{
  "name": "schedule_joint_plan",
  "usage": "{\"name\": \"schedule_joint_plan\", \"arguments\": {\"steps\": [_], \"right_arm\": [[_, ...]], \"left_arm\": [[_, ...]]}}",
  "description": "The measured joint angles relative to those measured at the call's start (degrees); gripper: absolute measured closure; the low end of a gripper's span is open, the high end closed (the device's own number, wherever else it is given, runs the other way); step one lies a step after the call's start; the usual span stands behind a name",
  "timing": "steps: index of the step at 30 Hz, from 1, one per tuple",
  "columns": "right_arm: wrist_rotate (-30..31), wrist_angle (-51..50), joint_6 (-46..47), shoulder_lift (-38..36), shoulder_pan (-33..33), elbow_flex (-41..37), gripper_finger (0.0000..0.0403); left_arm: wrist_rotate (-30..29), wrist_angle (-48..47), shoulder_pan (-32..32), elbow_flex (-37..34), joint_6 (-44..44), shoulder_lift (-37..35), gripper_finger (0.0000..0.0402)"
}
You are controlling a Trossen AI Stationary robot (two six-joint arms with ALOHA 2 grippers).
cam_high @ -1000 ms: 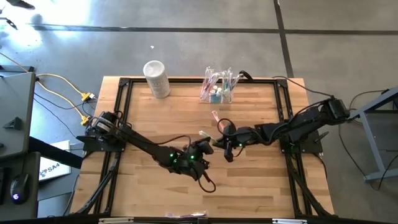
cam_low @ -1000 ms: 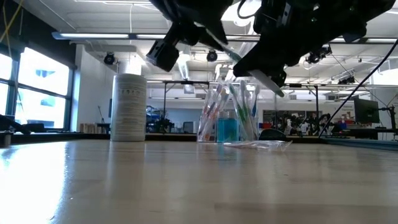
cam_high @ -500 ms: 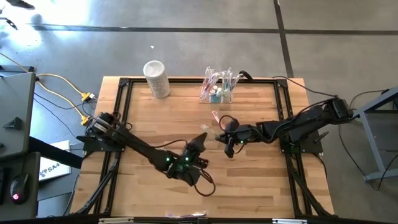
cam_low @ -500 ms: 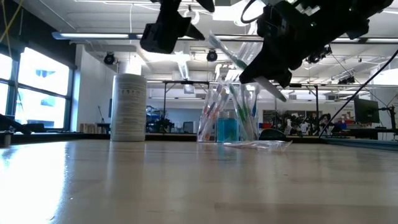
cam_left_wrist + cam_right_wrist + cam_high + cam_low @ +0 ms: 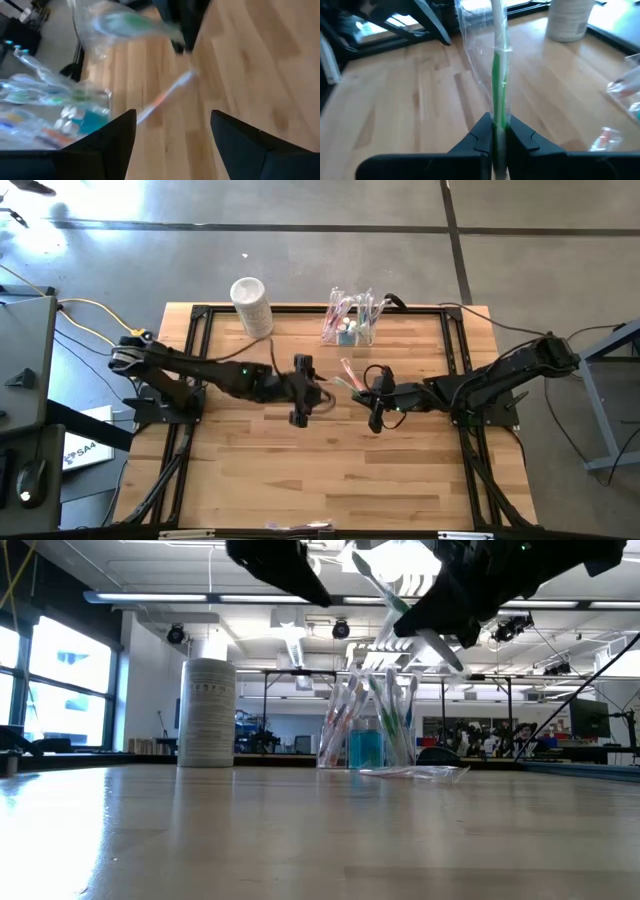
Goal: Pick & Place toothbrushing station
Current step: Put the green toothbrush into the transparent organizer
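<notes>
Toothbrushing station (image 5: 349, 323) was a small clear thin-walled box at the far edge of the table (image 5: 250, 470), approx centre, upright. It held several toothbrushes leaning at angles, pink and green/teal handles, plus smth blue low down inside; low view (image 5: 370, 735) showed the blue as a block at the base w/ brushes fanning up above the rim.

Left to right in high view: whitish cylindrical container (image 5: 252, 306) stood at the far edge, well apart from the station, contents not visible. Left gripper (image 5: 300, 390) was over mid-table, nearer than the station; left wrist view showed its fingers (image 5: 112, 142) spread apart w/ nothing between them. A loose toothbrush (image 5: 347, 370) w/ pink end lay on the wood betw the two grippers, seen also in left wrist view (image 5: 162, 97). Right gripper (image 5: 375, 398) was just right of it, clamped on a green-handled toothbrush in clear wrapper (image 5: 497, 75); only the right wrist view made that grip plain. Low view alone showed the wrapped brush raised off the table (image 5: 385, 590), above the station's top.
</notes>
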Motion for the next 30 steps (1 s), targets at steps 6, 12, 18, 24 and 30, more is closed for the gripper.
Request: {"name": "schedule_joint_plan", "arguments": {"steps": [6,12,18,24,30], "right_arm": [[5.90,1.47,-2.40,0.51,2.36,-0.07,0.0386],[8.93,3.64,-4.78,0.51,4.30,-0.07,0.0386],[8.58,6.84,-7.27,0.51,4.45,-0.07,0.0386],[8.43,7.86,-7.86,0.53,3.97,-0.07,0.0386],[8.39,7.74,-8.24,0.55,3.97,-0.07,0.0386]], "left_arm": [[6.33,26.42,3.65,-12.17,-2.51,-2.34,0.0154],[22.21,53.57,5.99,-21.83,-8.34,-2.29,0.0154],[23.48,60.30,8.28,-23.21,-15.16,-1.19,0.0154],[24.27,66.57,8.89,-23.23,-17.07,1.99,0.0154],[24.46,71.08,8.89,-23.25,-17.24,4.66,0.0154]]}}
